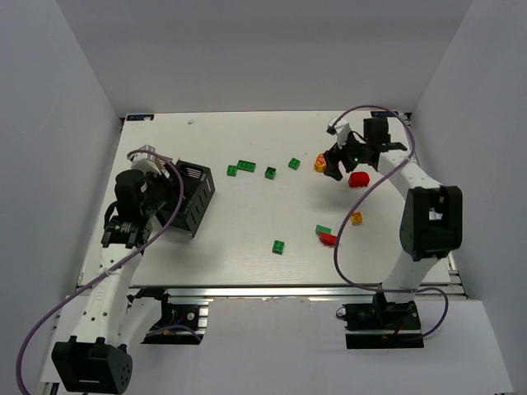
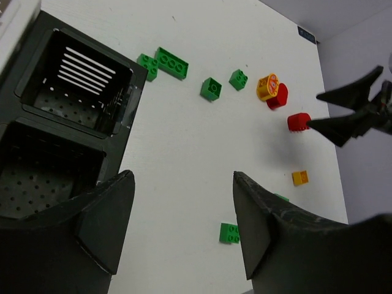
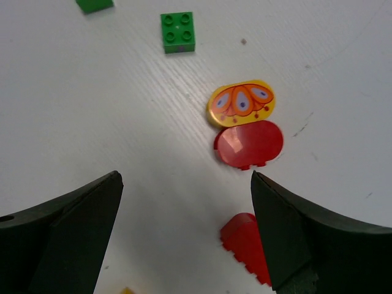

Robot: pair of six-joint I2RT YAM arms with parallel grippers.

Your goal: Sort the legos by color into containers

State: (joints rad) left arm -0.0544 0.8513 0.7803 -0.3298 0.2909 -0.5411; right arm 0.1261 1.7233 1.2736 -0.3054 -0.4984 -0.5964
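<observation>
Legos lie scattered on the white table [image 1: 247, 214]: green bricks [image 1: 245, 167] [image 1: 278, 247] toward the middle, a red brick [image 1: 358, 179], a small orange brick [image 1: 356, 218]. My right gripper [image 1: 332, 167] is open and empty above the table. In the right wrist view its jaws [image 3: 185, 184] stand wide, with a yellow patterned oval piece [image 3: 241, 102] and a red round piece [image 3: 248, 144] ahead, and the red brick [image 3: 245, 245] close by the right finger, partly hidden. My left gripper [image 2: 182, 184] is open and empty beside the black slotted container [image 2: 73, 79], which looks empty.
A white container's edge [image 2: 9, 18] shows past the black one; my left arm hides most of it from above. A green and red pair [image 1: 326, 235] lies near the right arm. In the left wrist view, a green brick [image 2: 229, 233] lies by the right finger.
</observation>
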